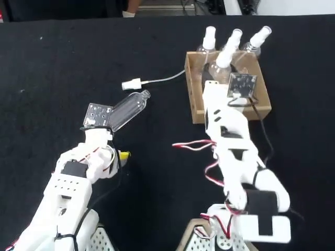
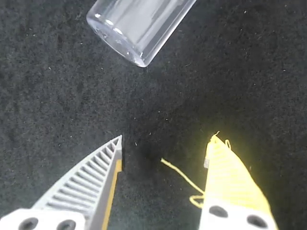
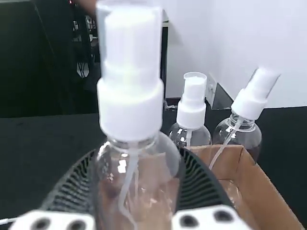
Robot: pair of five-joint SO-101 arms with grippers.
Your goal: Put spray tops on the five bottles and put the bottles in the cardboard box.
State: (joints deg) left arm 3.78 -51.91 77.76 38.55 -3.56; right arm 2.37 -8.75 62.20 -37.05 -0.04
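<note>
A clear uncapped bottle lies on the black table, its base just ahead of my left gripper, which is open and holds nothing. A loose white spray top with its tube lies beyond the bottle's neck. My right gripper is shut on a bottle with a spray top, held tilted over the cardboard box. Three more topped bottles stand at the box's far side.
The left arm is near the table's front left, and the right arm stretches from the front to the box. Red and white cables loop beside the right arm. Black table lies open between the arms.
</note>
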